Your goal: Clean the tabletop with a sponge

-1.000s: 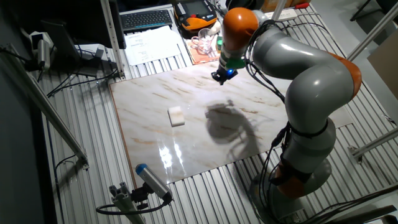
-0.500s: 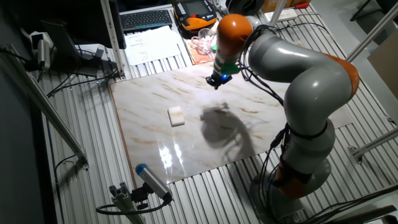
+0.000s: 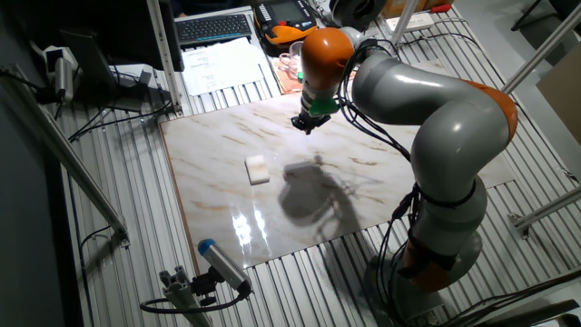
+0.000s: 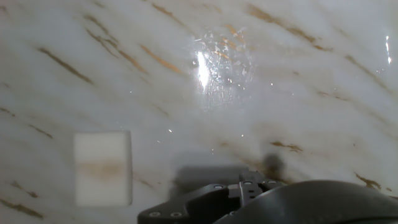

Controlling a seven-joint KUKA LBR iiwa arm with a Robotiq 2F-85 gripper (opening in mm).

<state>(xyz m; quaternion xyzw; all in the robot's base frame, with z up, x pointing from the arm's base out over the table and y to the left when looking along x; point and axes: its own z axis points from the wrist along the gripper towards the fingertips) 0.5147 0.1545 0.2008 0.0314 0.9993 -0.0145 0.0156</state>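
Sponge (image 3: 258, 169) lies flat on the tabletop (image 3: 218, 145), left-centre of the slab, nothing touching it. Cream-white block, plain; in hand view it shows at lower left (image 4: 102, 168) w/ a faint tan smudge across its face. Gripper (image 3: 307, 123) hangs above the slab's far-centre area, to the right of the sponge & well apart from it, w/ its shadow (image 3: 309, 195) falling on the marble nearer the front. Can't tell if fingers are spread or closed: fixed view shows only a small dark tip, hand view shows just the dark gripper body along the bottom edge, no fingertips visible. Nothing seen held. Marble is glossy, brown veins, bright glare patch (image 4: 217, 68) w/ speckled texture near the top centre in hand view. Off the slab, on the ribbed grey surface: keyboard (image 3: 213, 27) & papers (image 3: 222, 65) at the back, blue-capped cylinder (image 3: 221, 263) at front left.
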